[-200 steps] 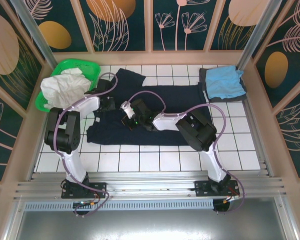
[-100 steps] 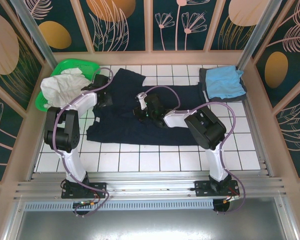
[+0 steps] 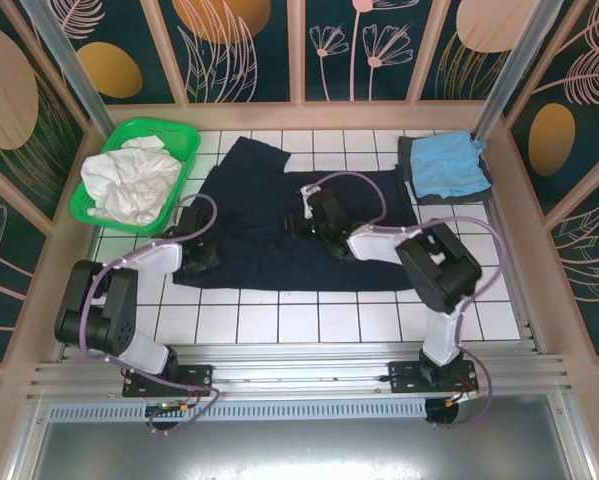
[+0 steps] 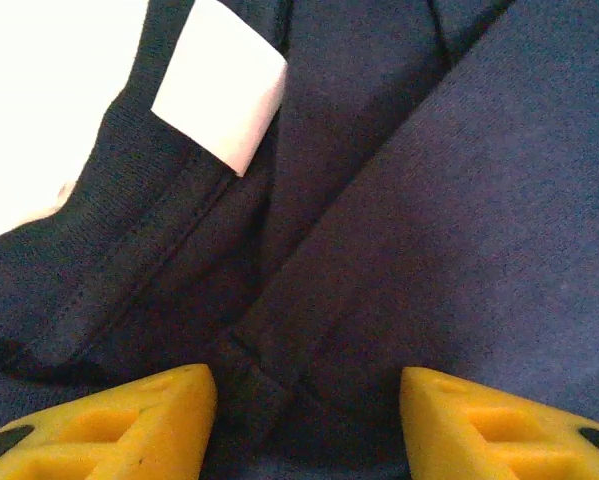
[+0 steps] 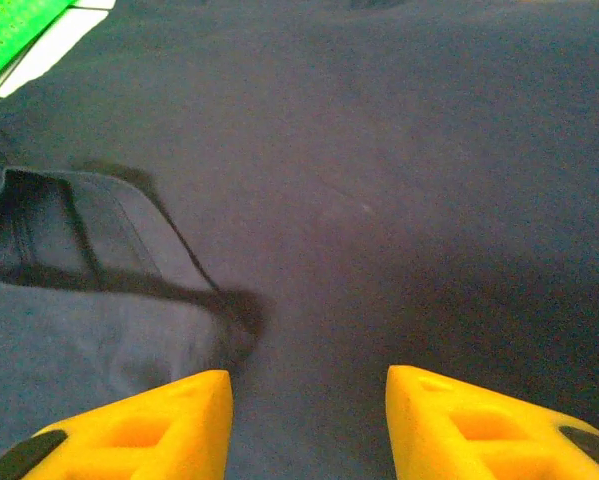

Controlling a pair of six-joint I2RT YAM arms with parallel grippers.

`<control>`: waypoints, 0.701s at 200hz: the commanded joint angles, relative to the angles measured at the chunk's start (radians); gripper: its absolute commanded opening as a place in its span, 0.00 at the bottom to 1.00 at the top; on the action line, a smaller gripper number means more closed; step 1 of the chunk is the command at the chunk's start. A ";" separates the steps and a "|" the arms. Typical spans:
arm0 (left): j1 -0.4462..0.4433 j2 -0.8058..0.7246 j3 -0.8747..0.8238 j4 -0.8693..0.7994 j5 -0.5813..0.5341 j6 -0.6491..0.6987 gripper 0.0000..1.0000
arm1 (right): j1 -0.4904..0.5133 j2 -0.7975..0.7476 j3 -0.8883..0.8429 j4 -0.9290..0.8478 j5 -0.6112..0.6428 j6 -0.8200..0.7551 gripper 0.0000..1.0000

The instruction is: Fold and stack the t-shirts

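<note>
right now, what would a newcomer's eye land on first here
The big navy t-shirt lies spread across the middle of the white tiled table, with the left gripper and right gripper both open just over it. Next come the bright green basket of white cloth at the far left, and the light blue t-shirt lying on a dark grey t-shirt at the far right.

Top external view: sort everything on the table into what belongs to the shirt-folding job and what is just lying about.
For the job: navy t-shirt, spread out mid-table; light blue t-shirt, far right corner; dark grey t-shirt, under the light blue one.
Lying about: green basket, far left; white cloth heaped in it, kind unclear.
</note>
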 commanded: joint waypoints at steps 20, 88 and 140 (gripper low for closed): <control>0.003 -0.029 -0.086 0.000 -0.050 -0.123 0.52 | 0.040 -0.181 -0.283 -0.009 0.086 0.163 0.45; 0.045 -0.062 -0.060 -0.093 -0.214 -0.165 0.53 | -0.016 -0.332 -0.505 -0.193 0.168 0.402 0.45; -0.139 0.034 0.196 -0.059 -0.154 -0.084 0.59 | -0.030 -0.369 -0.473 -0.238 0.159 0.392 0.46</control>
